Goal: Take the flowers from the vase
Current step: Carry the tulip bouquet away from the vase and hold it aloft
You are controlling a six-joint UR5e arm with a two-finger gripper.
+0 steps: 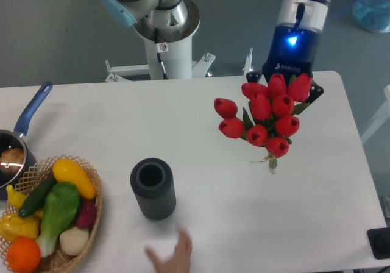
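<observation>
The flowers (265, 116), a bunch of red tulip buds with green leaves and a short stem, hang in the air at the right of the table, clear of the vase. My gripper (285, 89) is behind the buds and holds the bunch; its fingers are hidden by the blooms. The vase (152, 188), dark grey and ribbed, stands upright and empty at the front centre, well to the left of the flowers.
A wicker basket (91, 181) of fruit and vegetables sits at the front left, with a blue-handled saucepan (27, 117) behind it. A human hand (173, 256) reaches in at the front edge, just below the vase. The arm's base (164, 26) stands at the back.
</observation>
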